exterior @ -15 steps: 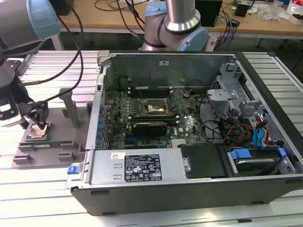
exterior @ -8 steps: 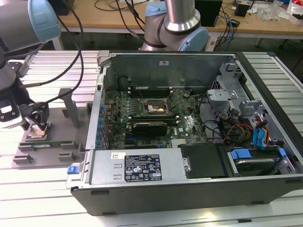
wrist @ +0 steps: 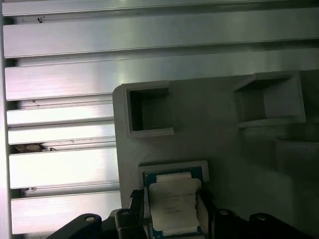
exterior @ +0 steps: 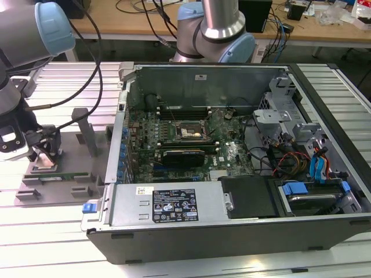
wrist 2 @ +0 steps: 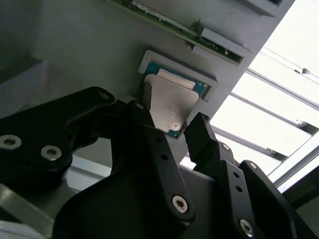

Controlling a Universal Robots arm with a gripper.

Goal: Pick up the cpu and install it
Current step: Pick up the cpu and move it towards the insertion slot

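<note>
Grey plastic holder plate [exterior: 64,145] sits on the slatted bench at the exterior view's left, beside the open computer case [exterior: 232,226]. The cpu [wrist 2: 172,104] lies flat in its framed pocket on that plate, silver top up, not lifted. Gripper [wrist 2: 173,115] is down over it, claw apart, one black finger on each side of the chip. In the second wrist view one finger [wrist 2: 147,97] looks to be at the chip's edge and the other stands just clear; actual contact can't be confirmed. Step in hand, by my reading: the grasp. To do it well, the fingers should be centred so both meet opposite edges together, low enough to catch the thin rim, square to the pocket walls, and the squeeze gentle. Risk: an off-centre close could tilt the chip or jam it against the frame. The dark socket [exterior: 188,132] waits mid-board inside the case.
</note>
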